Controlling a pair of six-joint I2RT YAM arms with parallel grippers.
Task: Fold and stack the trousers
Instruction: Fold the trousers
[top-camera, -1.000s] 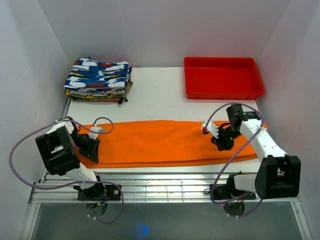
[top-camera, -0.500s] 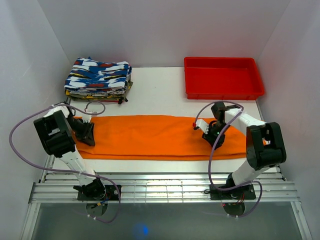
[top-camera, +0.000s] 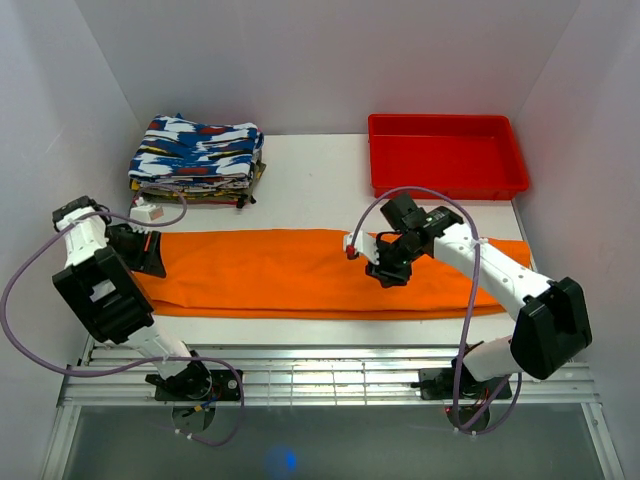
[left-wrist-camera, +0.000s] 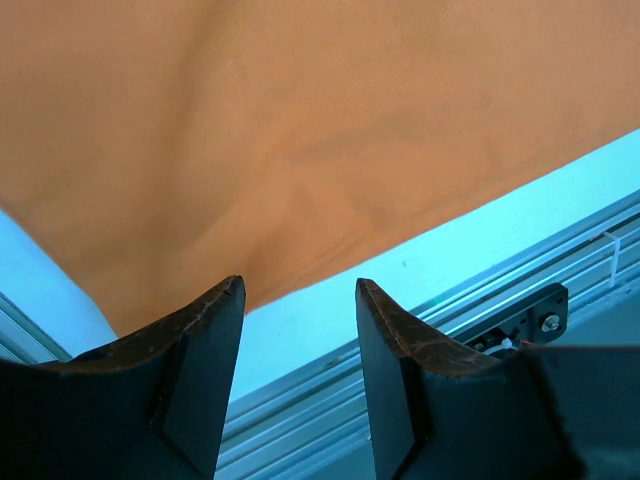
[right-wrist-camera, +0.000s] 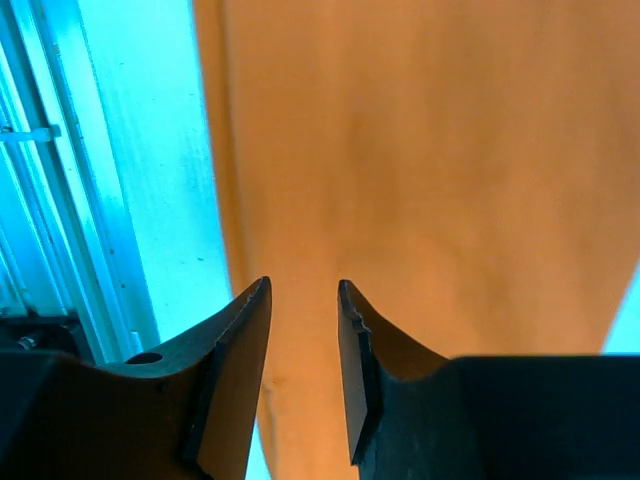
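The slatted rail (top-camera: 320, 375) ran along the near edge of the table (top-camera: 300, 205), with both arm bases fixed to it.

Just beyond it the trousers (top-camera: 260, 272) lay flat as one long orange band. The long axis ran left to right across the table, parallel to the rail.

The left gripper (top-camera: 146, 256) was at the band's left end. Its wrist view showed the jaws well apart with nothing between them. The cloth edge lay just ahead of the fingertips, and bare table showed in the gap. No contact with the cloth could be confirmed.

The right gripper (top-camera: 386, 268) was over the band right of its middle, leaving the right end well apart from it. Its jaws stood a narrow gap apart and held nothing. The wrist view looked along the near edge of the cloth. Whether the tips touched the fabric could not be told.

Judgement: a crosswise fold needs one end carried along the long axis to the other. The left gripper was the nearer to an end.

Further back, clear of the trousers, a stack of folded patterned clothes (top-camera: 197, 160) sat far left and a red tray (top-camera: 445, 189) far right.
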